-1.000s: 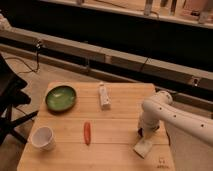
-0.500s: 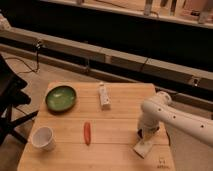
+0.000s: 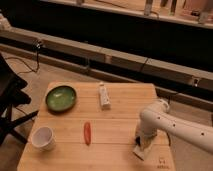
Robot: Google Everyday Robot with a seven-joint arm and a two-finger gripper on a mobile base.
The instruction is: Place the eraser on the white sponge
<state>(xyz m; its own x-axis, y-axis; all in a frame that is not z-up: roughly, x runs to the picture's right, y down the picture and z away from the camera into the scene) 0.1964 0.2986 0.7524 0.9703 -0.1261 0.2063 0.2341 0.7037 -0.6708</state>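
Observation:
The white sponge [image 3: 141, 151] lies on the wooden table [image 3: 117, 117] near its front right corner. My gripper [image 3: 142, 141] hangs at the end of the white arm [image 3: 170, 125], which reaches in from the right. The gripper is directly over the sponge and seems to touch its top. The black eraser shows only partly, at the left side of the gripper just above the sponge.
A green plate [image 3: 61, 98] sits at the back left. A white capped tube [image 3: 103, 95] lies at the back middle. A thin orange-red stick [image 3: 87, 133] lies in the middle front. A white cup [image 3: 43, 138] stands at the front left. A dark chair [image 3: 10, 100] stands left of the table.

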